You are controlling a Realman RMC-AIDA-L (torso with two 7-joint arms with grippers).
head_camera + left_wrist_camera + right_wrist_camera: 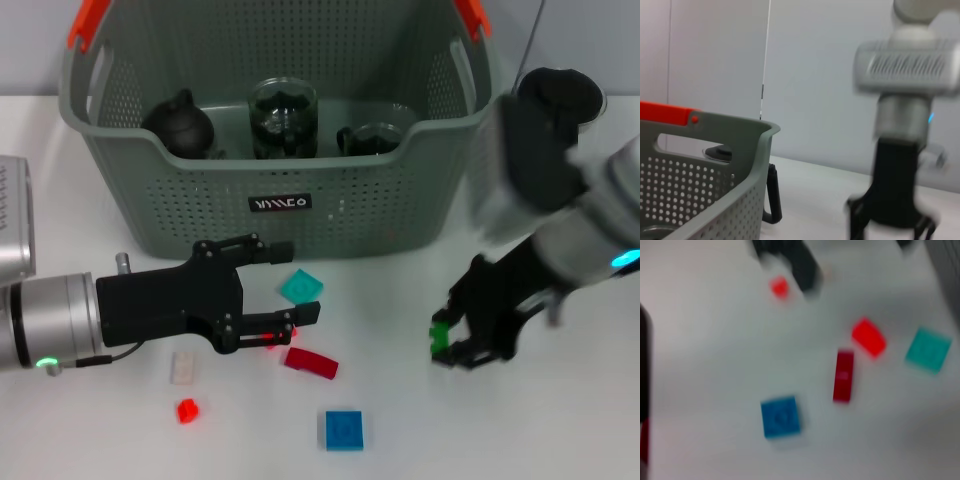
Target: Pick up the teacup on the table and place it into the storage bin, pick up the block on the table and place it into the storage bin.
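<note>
The grey-green storage bin (150, 215) with orange handles stands at the back of the table; its rim (715, 131) also shows in the left wrist view. A glass teacup (374, 138) sits inside it. A small green block (438, 338) is low over the table at the right, and my right gripper (450, 345) is shut on it. My left gripper (298, 281) is open in front of the bin, with a teal block (301, 290) showing between its fingertips. My right arm (900, 150) also appears in the left wrist view.
A black teapot (182, 125) and a glass pitcher (283, 118) are in the bin too. Loose on the table: dark red block (310, 362), blue block (343, 429), small red block (186, 410), pale block (183, 367). The right wrist view shows the blue block (781, 416) and dark red block (843, 376).
</note>
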